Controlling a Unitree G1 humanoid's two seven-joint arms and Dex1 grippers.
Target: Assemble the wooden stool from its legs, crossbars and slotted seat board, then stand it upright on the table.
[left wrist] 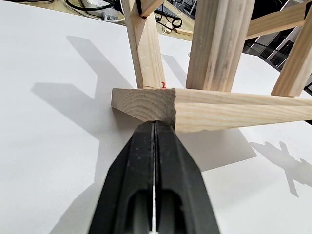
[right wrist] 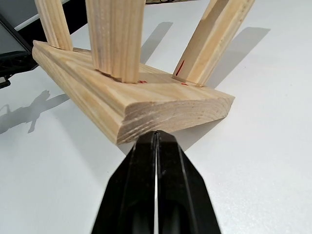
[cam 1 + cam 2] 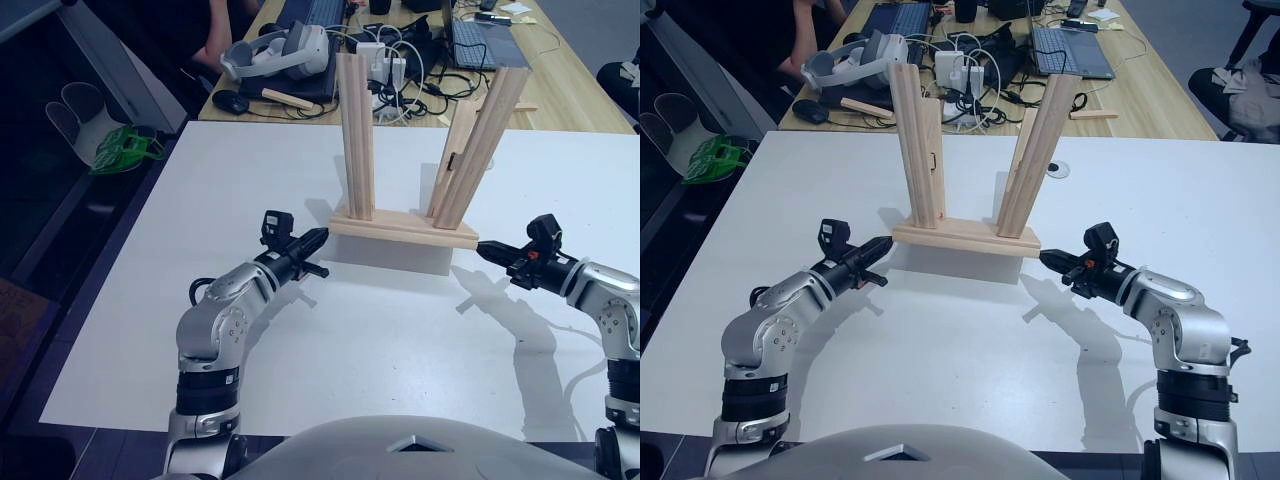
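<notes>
— How do the jaws stand, starting on the left?

— The left gripper's (image 3: pixel 322 237) jaws are pressed together, only a thin slit between the black fingers (image 1: pixel 136 165). Their tip touches the lower edge of the seat board (image 3: pixel 400 228) at its left end, just below a small red mark.

— And the stool itself?

— The stool (image 3: pixel 965 150) is upside down in the middle of the white table (image 3: pixel 300 360), seat board lowest, legs pointing up. A shadow lies under the board; it looks slightly raised, but I cannot tell whether any part rests on the table.

— The legs?

— The left legs (image 3: pixel 355 140) rise nearly straight out of the board; the right legs (image 3: pixel 478 150) lean outward to the right. From the left wrist a crossbar (image 1: pixel 273 22) runs between two legs, high above the board.

— Then the right side?

— The right gripper (image 3: pixel 482 248) mirrors the left: its jaws are closed tight on themselves, and the tip meets the board's right-hand corner at the bottom edge. It grips nothing — the fingers (image 2: pixel 131 190) only butt against the wood.

— Anything beyond the stool?

— A wooden table (image 3: pixel 570 100) stands behind the white one, carrying a white headset (image 3: pixel 285 50), a mouse (image 3: pixel 232 101), a tangle of cables and a laptop (image 3: pixel 1070 52).
</notes>
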